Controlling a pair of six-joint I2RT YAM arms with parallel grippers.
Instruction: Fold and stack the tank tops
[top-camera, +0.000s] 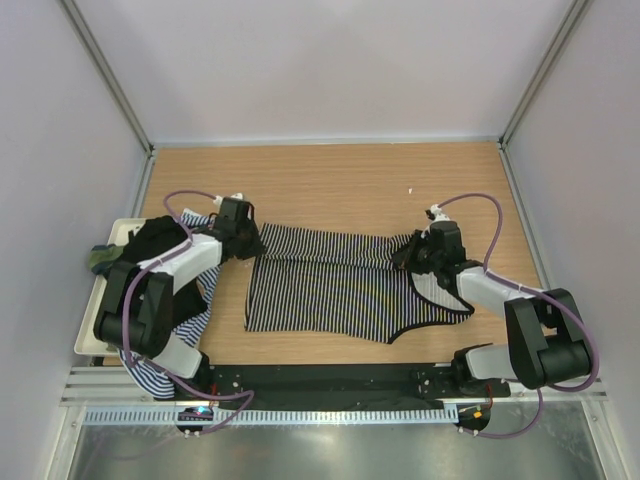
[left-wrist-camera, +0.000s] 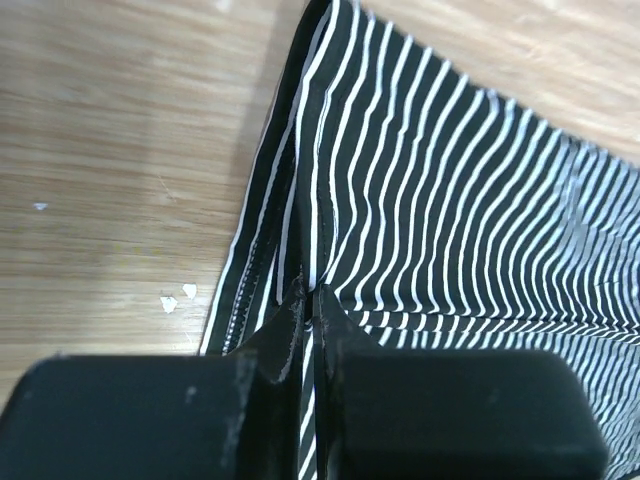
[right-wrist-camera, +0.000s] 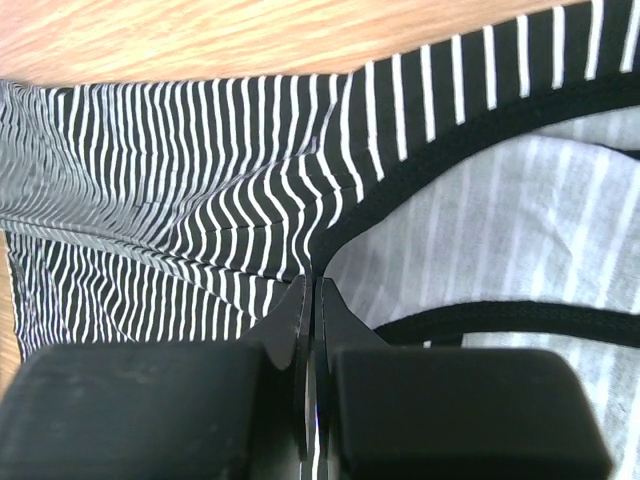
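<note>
A finely black-and-white striped tank top (top-camera: 320, 285) lies spread flat on the wooden table between my two arms. My left gripper (top-camera: 253, 245) is shut on its left hem edge; in the left wrist view the striped cloth (left-wrist-camera: 450, 180) runs between the closed left gripper (left-wrist-camera: 312, 292). My right gripper (top-camera: 404, 256) is shut on the top's black-bound edge at the far right. In the right wrist view the cloth (right-wrist-camera: 180, 170) is pinched where the black binding (right-wrist-camera: 400, 180) curves, in the closed right gripper (right-wrist-camera: 316, 282). More tank tops lie piled at the left: a black one (top-camera: 155, 238), a green one (top-camera: 100, 260) and a blue-and-white striped one (top-camera: 197, 308).
The pile rests on a white tray (top-camera: 86, 335) at the table's left edge, under my left arm. Grey walls close the table on three sides. Small white specks (left-wrist-camera: 176, 297) lie on the wood beside the hem.
</note>
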